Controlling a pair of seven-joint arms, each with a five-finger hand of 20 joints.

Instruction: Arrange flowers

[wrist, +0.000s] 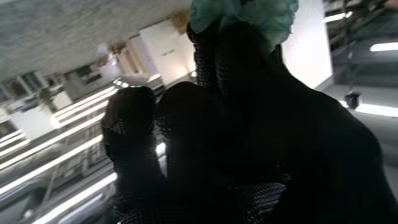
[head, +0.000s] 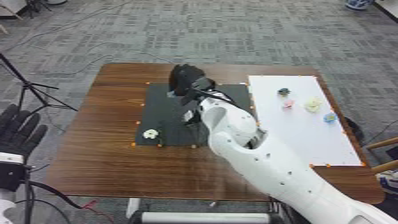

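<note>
Over the back of the dark mat (head: 233, 91) is my right hand (head: 185, 79) in the head view. In the right wrist view, the thumb and fingers of my right hand (wrist: 235, 95) pinch a blue-green flower (wrist: 258, 20); its stem is hidden behind the glove. A white flower (head: 150, 133) lies near the mat's front left corner. On the white board (head: 306, 142) lie a dark green flower (head: 283, 92), a pink flower (head: 288, 103), a pale yellow flower (head: 312, 105) and a blue flower (head: 330, 118). Off the table's left side, my left hand (head: 18, 131) has its fingers straight.
Small orange markers edge the mat and the board on the brown table (head: 98, 155). My right arm crosses the table's front right part and the gap between mat and board. Beyond the left table edge stands a black tripod (head: 32, 86).
</note>
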